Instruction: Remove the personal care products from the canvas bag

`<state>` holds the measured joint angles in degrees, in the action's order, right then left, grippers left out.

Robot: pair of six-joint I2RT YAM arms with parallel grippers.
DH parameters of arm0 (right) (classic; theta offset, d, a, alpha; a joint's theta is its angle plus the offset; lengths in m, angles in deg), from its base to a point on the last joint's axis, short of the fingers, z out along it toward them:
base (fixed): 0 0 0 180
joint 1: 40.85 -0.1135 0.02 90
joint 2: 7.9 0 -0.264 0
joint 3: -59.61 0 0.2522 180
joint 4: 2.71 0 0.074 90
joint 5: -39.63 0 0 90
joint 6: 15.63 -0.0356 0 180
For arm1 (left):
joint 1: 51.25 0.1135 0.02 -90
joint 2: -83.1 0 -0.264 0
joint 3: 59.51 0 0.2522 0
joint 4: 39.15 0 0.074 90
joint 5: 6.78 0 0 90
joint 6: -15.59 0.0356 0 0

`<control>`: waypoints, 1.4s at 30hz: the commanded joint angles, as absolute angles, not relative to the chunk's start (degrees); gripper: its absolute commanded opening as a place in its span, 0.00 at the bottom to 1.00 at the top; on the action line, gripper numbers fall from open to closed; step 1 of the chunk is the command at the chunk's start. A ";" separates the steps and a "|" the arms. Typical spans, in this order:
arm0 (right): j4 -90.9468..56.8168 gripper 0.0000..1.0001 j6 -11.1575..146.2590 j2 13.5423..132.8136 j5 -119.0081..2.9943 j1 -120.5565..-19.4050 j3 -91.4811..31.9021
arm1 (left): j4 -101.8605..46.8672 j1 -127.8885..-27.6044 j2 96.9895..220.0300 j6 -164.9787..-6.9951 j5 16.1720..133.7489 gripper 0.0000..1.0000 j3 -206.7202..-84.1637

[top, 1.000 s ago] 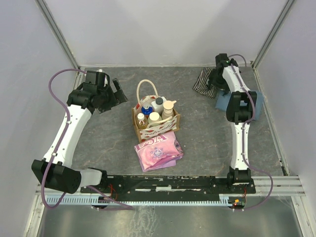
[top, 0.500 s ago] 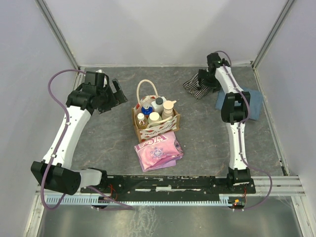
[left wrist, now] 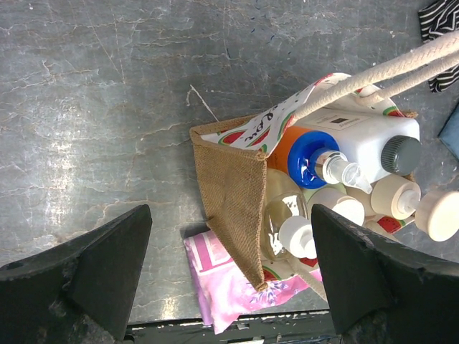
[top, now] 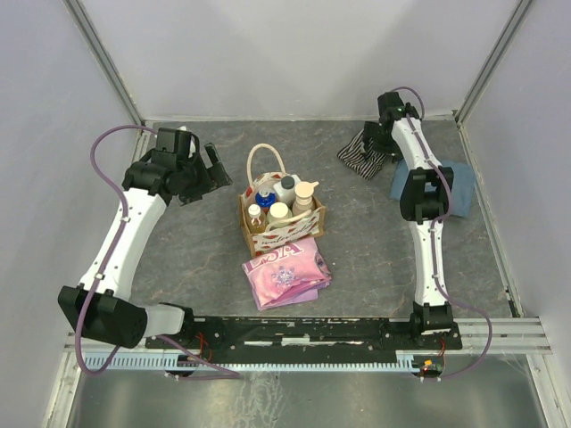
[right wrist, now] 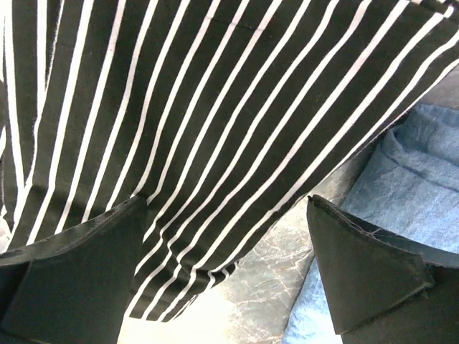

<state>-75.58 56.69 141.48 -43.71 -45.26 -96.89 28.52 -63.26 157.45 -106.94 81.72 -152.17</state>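
Evidently our left gripper (top: 208,168) hangs open, empty, beside the canvas bag (left wrist: 231,201) to reach its bottles (left wrist: 358,140) (all inside); right gripper (right wrist: 229,265) gapes empty over striped cloth (right wrist: 215,107).

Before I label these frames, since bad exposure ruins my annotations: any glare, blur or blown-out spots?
Top external: even light, sharp, only soft shadows beside the canvas bag. Left wrist: pale sheen on the table at left, while the blue-pump bottle is crisp. Right wrist: the striped cloth fills the frame very close, and the table patch below it is washed out white.
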 commanded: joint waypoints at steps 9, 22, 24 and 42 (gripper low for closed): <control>-84.09 1.00 53.08 147.03 -34.69 -40.10 -106.42 | 28.55 -63.21 156.76 -106.58 81.70 0.98 -154.52; -67.28 1.00 60.14 129.25 -49.56 -46.90 -85.19 | 27.21 -63.29 155.28 -107.85 80.03 0.97 -151.99; -66.45 1.00 60.11 129.03 -50.22 -48.06 -86.30 | 27.25 -63.29 154.76 -107.85 80.40 0.97 -151.77; -63.12 1.00 64.49 128.67 -48.30 -53.83 -92.76 | 26.83 -63.34 155.34 -107.44 79.95 0.97 -150.54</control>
<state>-65.37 62.18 129.48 -44.41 -53.06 -85.68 28.50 -63.28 156.18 -106.96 81.16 -151.05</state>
